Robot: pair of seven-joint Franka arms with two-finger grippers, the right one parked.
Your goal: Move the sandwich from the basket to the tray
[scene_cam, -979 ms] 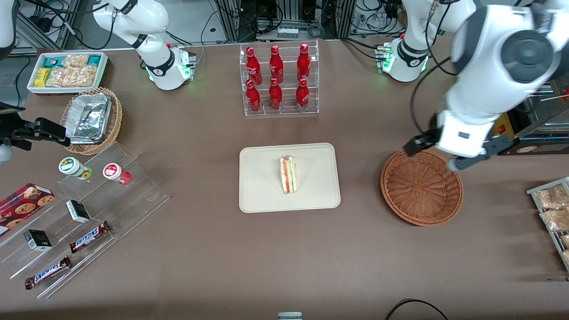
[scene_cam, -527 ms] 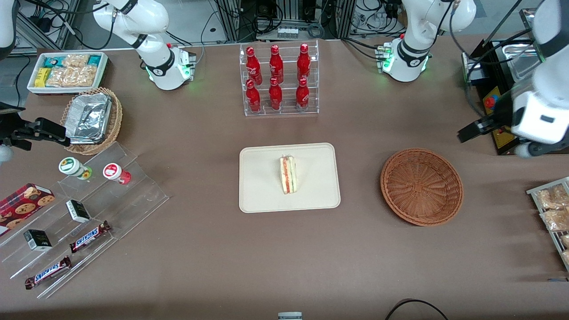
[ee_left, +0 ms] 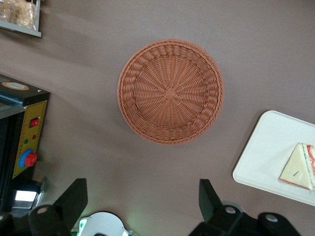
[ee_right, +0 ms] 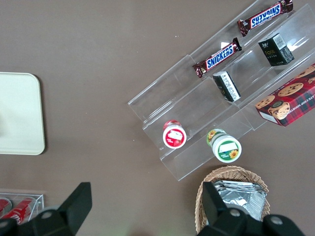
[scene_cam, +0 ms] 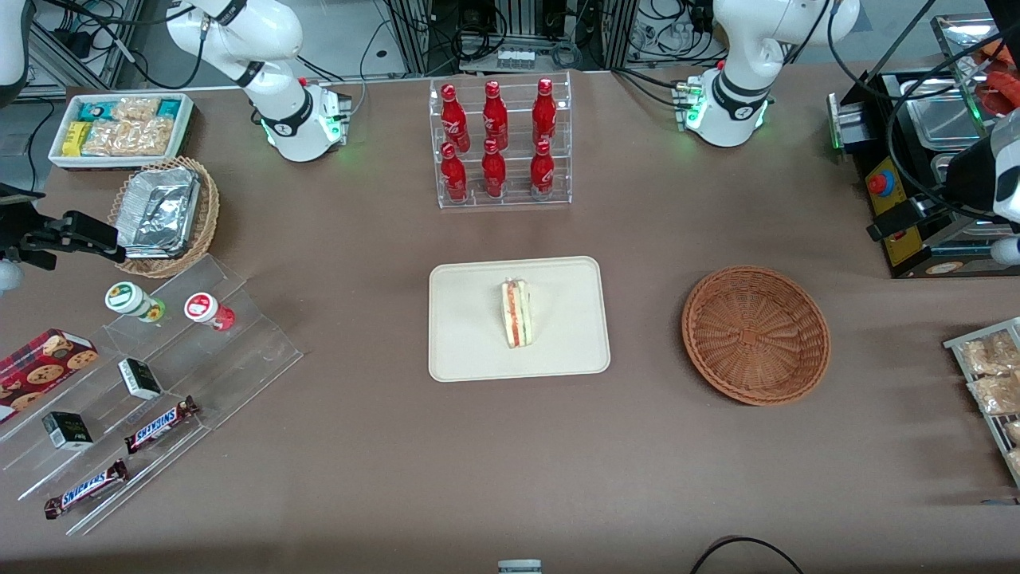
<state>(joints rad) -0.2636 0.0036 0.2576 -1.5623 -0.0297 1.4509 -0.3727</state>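
With the sandwich [scene_cam: 516,312] lying on the tray [scene_cam: 462,351] and the basket [scene_cam: 755,335] empty, the hand [ee_left: 142,199], fingers spread wide and holding nothing, has pulled away high toward the working arm's end of the tabletop [scene_cam: 382,446], so the placing looks done.

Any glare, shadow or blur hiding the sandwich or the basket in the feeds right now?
Front view: even light, sandwich on the tray sharp, basket casts only a soft shadow. Left wrist view: basket weave crisp, no glare; the hand hangs open above the table, its fingers dark against it.
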